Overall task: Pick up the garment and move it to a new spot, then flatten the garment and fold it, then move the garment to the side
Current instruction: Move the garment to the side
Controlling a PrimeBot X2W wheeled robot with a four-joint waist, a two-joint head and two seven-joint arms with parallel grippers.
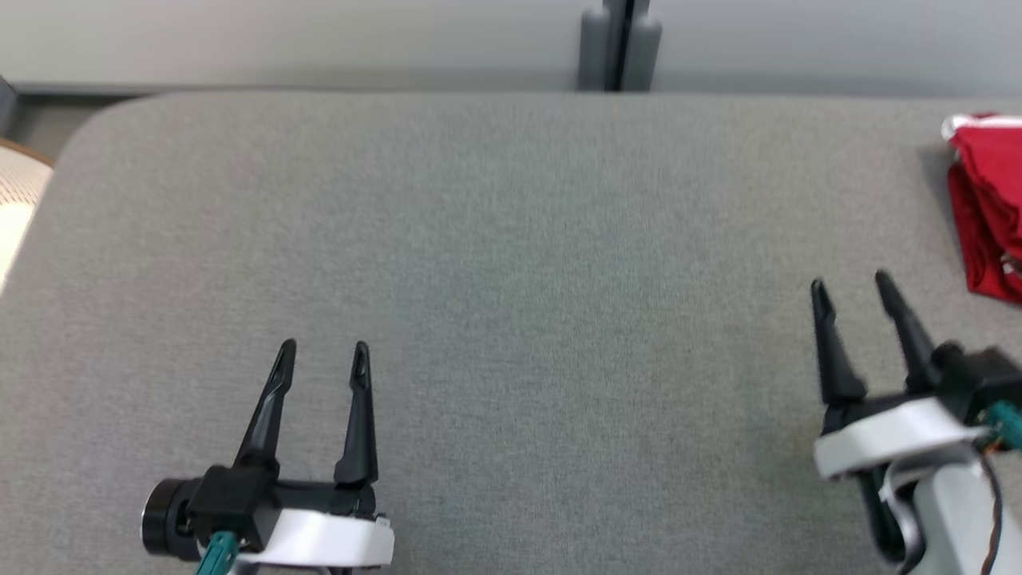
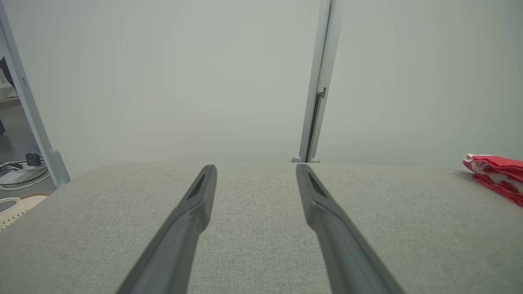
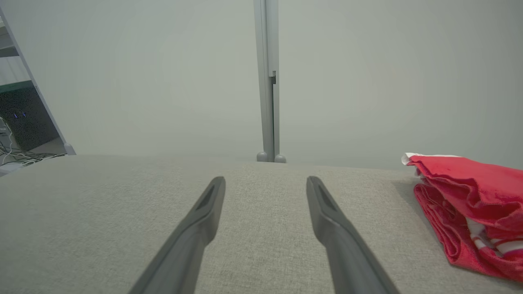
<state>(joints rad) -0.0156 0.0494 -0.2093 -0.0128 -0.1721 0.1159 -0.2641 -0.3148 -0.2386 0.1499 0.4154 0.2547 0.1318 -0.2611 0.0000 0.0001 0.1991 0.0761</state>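
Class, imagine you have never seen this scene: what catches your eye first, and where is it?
The red garment stands out, lying bundled with white trim at the far right edge of the grey table. Next come the long dark fingers: the left gripper at the lower left and the right gripper at the lower right, both open and holding nothing.

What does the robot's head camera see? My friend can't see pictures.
A red garment lies at the right edge of the grey table, cut off by the frame. The left gripper, lower left, and the right gripper, near the garment but apart from it, are both open and empty.
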